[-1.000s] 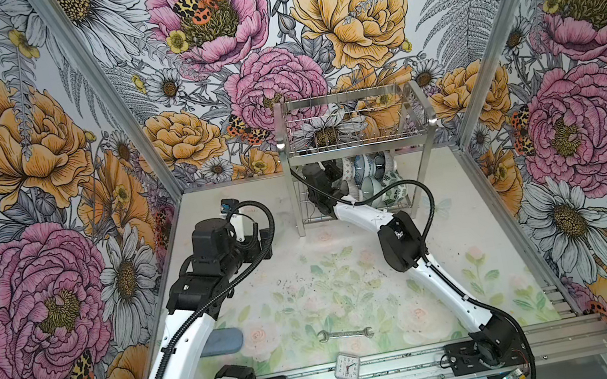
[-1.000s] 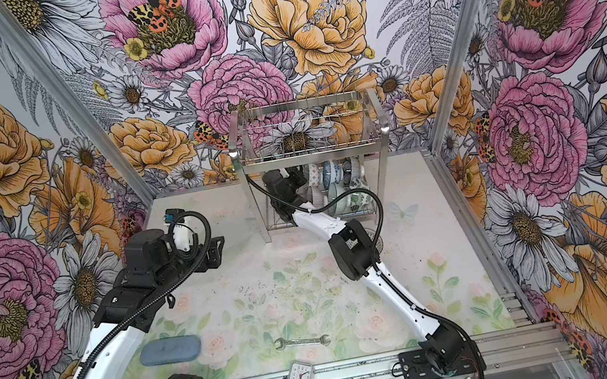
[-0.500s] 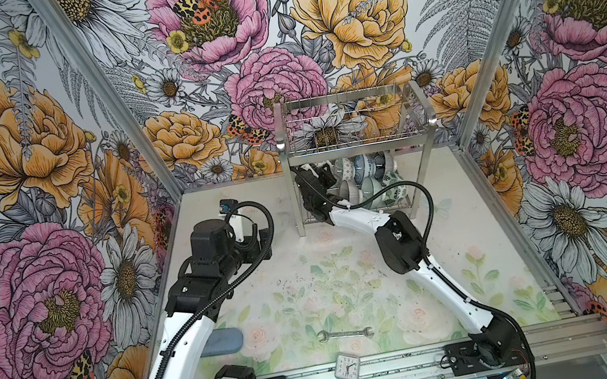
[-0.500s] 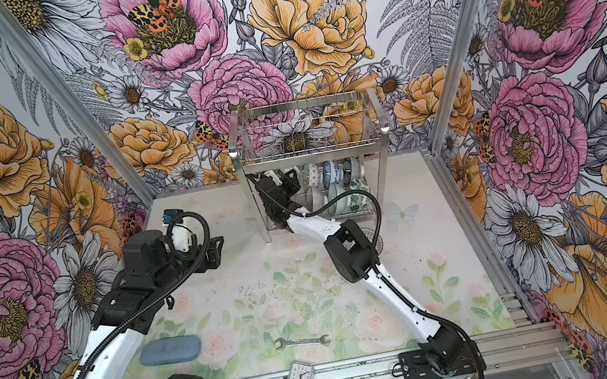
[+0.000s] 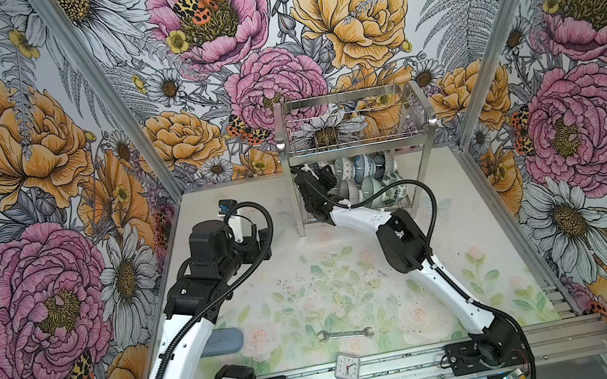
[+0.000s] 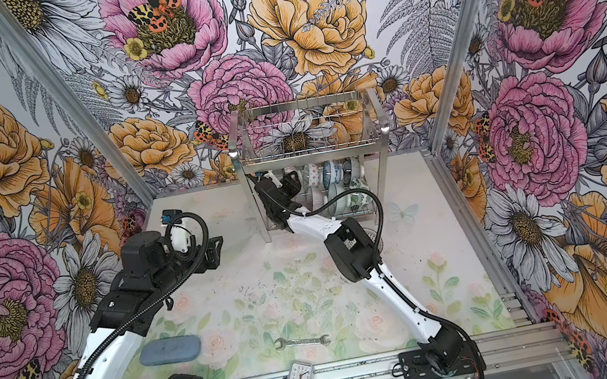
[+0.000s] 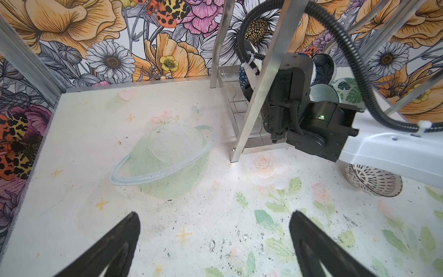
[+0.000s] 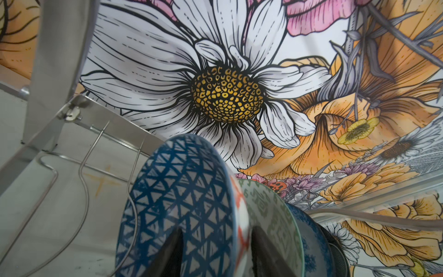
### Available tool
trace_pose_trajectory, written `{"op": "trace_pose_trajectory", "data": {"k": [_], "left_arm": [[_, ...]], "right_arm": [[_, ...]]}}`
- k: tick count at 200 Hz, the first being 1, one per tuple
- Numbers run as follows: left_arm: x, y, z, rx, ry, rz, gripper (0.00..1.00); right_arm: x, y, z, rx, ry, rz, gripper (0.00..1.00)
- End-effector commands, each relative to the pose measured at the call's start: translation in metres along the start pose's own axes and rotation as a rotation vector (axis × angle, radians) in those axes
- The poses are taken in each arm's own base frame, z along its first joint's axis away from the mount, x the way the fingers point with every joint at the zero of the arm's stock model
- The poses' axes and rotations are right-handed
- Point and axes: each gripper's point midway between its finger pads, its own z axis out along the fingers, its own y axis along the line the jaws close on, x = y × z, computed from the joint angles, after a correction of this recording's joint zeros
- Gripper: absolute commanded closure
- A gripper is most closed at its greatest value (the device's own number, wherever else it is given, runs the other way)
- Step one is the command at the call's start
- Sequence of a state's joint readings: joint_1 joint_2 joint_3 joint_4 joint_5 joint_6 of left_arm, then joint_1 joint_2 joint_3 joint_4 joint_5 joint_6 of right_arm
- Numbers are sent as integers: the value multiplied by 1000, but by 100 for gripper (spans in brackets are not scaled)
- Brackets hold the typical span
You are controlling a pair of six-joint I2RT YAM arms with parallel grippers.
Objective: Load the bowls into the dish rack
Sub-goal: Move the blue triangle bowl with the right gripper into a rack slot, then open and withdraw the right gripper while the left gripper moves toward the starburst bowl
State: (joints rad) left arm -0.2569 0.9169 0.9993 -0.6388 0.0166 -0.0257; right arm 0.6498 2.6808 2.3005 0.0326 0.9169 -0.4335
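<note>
The dish rack [image 5: 357, 143] [image 6: 308, 152] stands at the back of the table, with several bowls [image 5: 369, 177] [image 6: 333, 177] on edge in its lower tier. My right gripper [image 5: 327, 178] [image 6: 290, 184] [image 8: 217, 254] reaches into that tier and is open. Its fingers straddle the wall of a blue triangle-patterned bowl [image 8: 182, 191], one finger inside it and clear of the wall, the other between it and a green-patterned bowl [image 8: 271, 211]. A black-and-white bowl [image 7: 369, 179] sits on the table under the right arm. My left gripper [image 7: 214, 239] [image 5: 260, 242] hangs open and empty over the table.
A wrench [image 5: 345, 333], a small clock [image 5: 347, 367] and a grey-blue case [image 5: 223, 341] lie near the front edge. The rack's leg [image 7: 259, 96] and the right arm stand close ahead of the left gripper. Flowered walls enclose three sides.
The right gripper's jaws have spread apart around the blue bowl's wall inside the rack. The left arm has stayed still.
</note>
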Motion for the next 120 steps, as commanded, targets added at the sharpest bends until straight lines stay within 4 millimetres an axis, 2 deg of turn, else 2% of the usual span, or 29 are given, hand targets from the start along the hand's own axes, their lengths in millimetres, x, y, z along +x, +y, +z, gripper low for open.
{"op": "trace_pose_trajectory", "data": {"k": [1, 16, 50, 77, 101, 120], "left_arm": [[-4, 0, -1, 9, -28, 6, 1], [-3, 0, 0, 11, -26, 5, 1], [-3, 0, 1, 13, -23, 4, 1], [-2, 1, 2, 11, -18, 7, 2], [-3, 1, 1, 9, -21, 8, 1], [-3, 2, 2, 4, -21, 7, 1]], "right_arm": [[-41, -39, -22, 0, -64, 81, 28], [-43, -46, -27, -7, -62, 76, 14], [-41, -64, -46, -44, -68, 84, 1], [-34, -76, -68, -112, -82, 104, 0], [-26, -77, -96, -223, -121, 138, 0], [-17, -80, -111, -253, -123, 152, 0]]}}
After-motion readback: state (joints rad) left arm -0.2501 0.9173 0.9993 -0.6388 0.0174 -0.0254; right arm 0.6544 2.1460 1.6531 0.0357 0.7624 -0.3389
